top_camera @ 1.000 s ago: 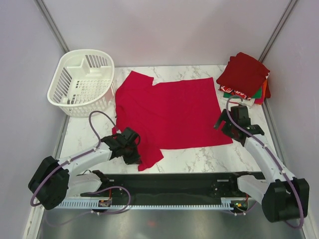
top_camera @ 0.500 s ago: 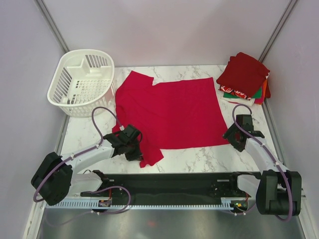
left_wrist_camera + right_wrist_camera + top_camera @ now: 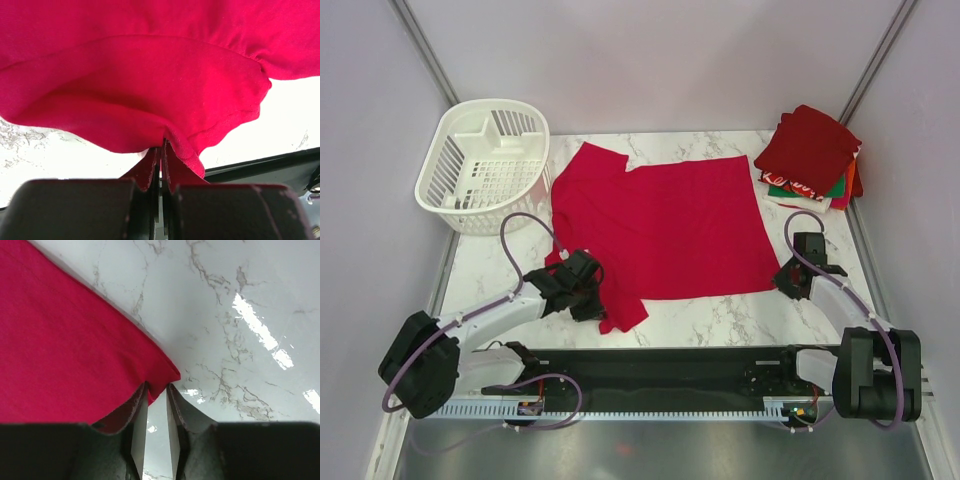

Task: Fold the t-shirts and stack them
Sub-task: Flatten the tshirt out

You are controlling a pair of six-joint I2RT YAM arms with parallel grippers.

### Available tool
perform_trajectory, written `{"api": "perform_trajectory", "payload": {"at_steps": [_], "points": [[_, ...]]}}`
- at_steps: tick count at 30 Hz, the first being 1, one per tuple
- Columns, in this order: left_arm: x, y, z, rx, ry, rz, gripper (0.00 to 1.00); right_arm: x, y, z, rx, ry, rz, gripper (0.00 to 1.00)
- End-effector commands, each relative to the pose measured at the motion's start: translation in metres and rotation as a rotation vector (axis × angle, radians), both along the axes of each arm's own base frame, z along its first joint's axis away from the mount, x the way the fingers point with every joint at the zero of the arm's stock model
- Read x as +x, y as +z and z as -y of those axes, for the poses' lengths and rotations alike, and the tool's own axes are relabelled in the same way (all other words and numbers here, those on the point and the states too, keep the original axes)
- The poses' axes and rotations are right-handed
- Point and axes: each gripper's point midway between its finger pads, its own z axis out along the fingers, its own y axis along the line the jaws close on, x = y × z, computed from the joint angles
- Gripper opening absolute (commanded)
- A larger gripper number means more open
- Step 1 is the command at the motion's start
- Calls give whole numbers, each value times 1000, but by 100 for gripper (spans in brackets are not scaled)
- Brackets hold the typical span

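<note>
The bright red t-shirt point(image 3: 660, 225) lies spread flat on the marble table. My left gripper point(image 3: 588, 300) is at its near left corner, shut on a bunched fold of the red cloth point(image 3: 150, 75), which rises from the closed fingertips point(image 3: 161, 145). My right gripper point(image 3: 792, 282) sits low at the shirt's near right corner. In the right wrist view the jaws point(image 3: 156, 386) stand a narrow gap apart, with the tip of the red corner point(image 3: 165, 372) between them and marble showing through the gap. A stack of folded t-shirts point(image 3: 810, 150), dark red on top, lies at the far right.
A white slatted basket point(image 3: 496, 104) stands at the far left, close to the shirt's sleeve. The black base rail point(image 3: 660, 370) runs along the near edge. Grey walls close in both sides.
My right gripper has dropped toward the near edge to the shirt's near right corner, and its jaws have narrowed from wide open. My left gripper keeps its hold and barely shifted.
</note>
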Motion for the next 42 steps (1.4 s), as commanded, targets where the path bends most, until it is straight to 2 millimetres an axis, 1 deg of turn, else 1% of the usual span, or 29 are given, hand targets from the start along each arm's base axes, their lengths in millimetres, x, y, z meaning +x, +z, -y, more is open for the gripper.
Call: {"api": "perform_trajectory", "payload": {"at_steps": [1,3,4,6,7,9,12,15,16,18,19,20,22,23,25,27,28,29,31,32,34,35,36,37,38,39,40,41,42], "points": [[12,11,4,-16,-21,72,2,7,9,-4,29,2,65,28],[12,16,5,-27,-20,83,2,8,14,-3,20,10,80,26],[12,18,6,-34,-22,85,2,9,16,-5,26,19,84,19],[11,24,5,-37,-19,87,2,9,19,-8,37,36,91,11],[9,29,4,-44,-18,97,2,10,21,-10,45,43,99,5],[4,35,-2,-33,-6,84,2,10,28,-15,70,58,118,0],[0,52,-7,-51,8,106,2,9,44,-19,83,65,151,0],[-10,70,-14,-82,28,124,2,10,62,-20,87,75,190,0],[-17,71,-19,-71,34,109,2,10,67,-20,86,73,196,0],[-21,84,-22,-95,40,128,2,9,80,-26,109,97,233,0],[-27,84,-28,-76,43,106,2,6,82,-28,115,100,230,0],[-30,88,-29,-85,48,110,2,5,88,-28,114,104,251,0],[-34,92,-33,-83,53,108,2,-1,92,-29,117,107,253,0],[-36,95,-39,-69,71,112,2,-3,98,-30,116,112,276,0],[-40,99,-41,-79,76,112,2,-8,103,-33,125,121,291,0],[-45,108,-44,-94,83,117,2,-12,107,-36,135,131,293,0],[-46,110,-45,-94,86,117,2,-18,109,-38,145,137,284,0],[-48,115,-47,-95,85,117,2,-21,111,-38,143,143,286,0],[-50,118,-50,-75,84,108,2,-27,117,-37,133,142,289,0],[-49,125,-52,-69,82,119,2,-28,120,-36,124,144,293,0],[-44,129,-57,-16,80,128,2,-26,126,-35,115,144,306,0],[-40,131,-57,6,57,137,2,-23,124,-34,117,144,289,0],[-33,141,-55,10,49,162,2,-19,125,-37,129,155,290,0],[-26,144,-54,32,43,181,2,-11,128,-38,133,163,307,0],[-18,140,-53,85,6,165,2,-4,123,-39,144,167,280,0],[-8,153,-49,90,0,194,2,1,124,-42,156,181,282,0],[3,157,-48,116,0,207,2,14,133,-42,157,191,317,0],[17,165,-41,137,-29,225,3,21,127,-44,169,199,288,0],[31,169,-41,160,-43,248,3,35,129,-44,177,207,288,0]]}}
